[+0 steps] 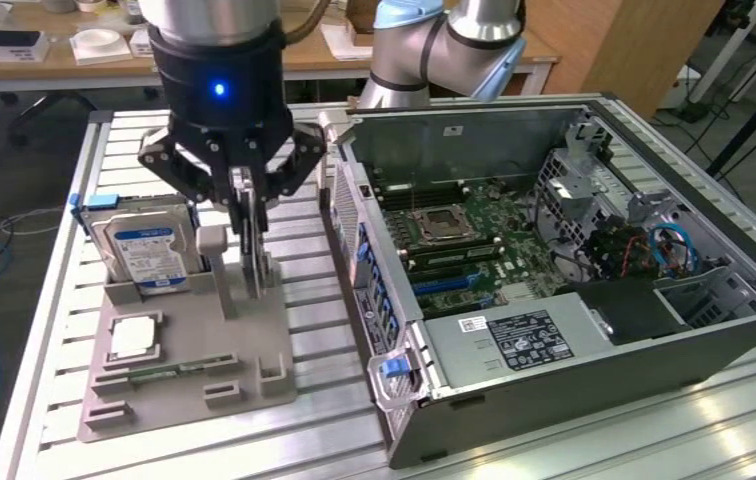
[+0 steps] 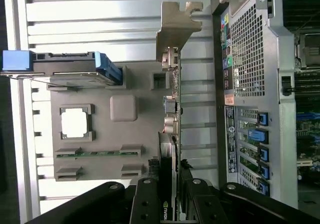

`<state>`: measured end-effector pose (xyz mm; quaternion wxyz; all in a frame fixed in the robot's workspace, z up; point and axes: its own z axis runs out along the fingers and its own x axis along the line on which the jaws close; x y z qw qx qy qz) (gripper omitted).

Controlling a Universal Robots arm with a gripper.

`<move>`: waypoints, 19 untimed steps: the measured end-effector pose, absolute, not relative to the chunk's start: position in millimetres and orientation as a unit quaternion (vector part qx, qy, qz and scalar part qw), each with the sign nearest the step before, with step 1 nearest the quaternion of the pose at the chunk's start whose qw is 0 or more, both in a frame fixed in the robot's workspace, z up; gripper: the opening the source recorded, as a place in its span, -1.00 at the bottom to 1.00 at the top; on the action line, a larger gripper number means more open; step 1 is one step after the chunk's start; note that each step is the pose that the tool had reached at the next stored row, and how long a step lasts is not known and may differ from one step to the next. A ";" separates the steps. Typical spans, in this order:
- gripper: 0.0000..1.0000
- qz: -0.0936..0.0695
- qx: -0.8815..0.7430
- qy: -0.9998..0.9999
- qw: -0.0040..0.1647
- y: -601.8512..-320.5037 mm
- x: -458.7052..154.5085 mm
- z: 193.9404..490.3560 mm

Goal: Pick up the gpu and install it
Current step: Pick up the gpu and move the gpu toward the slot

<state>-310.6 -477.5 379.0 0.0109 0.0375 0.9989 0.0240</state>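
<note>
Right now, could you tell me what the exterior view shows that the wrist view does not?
The exterior view adds blue cables and a black-labelled grey box inside the computer case. The wrist view adds the silver bracket of the gpu and the rear vent grille, face-on. Both share the gripper closed on the gpu, the hard drive and the grey fixture.

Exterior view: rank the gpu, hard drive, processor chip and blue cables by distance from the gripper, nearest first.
1. gpu: right at the gripper, upright above the grey holder.
2. hard drive: standing on the exterior view's left.
3. processor chip: flat in the holder, nearer the camera.
4. blue cables: inside the computer case, far on the exterior view's right.
</note>
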 end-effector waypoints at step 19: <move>-0.47 0.024 0.037 0.999 0.009 -477.6 -286.5 423.1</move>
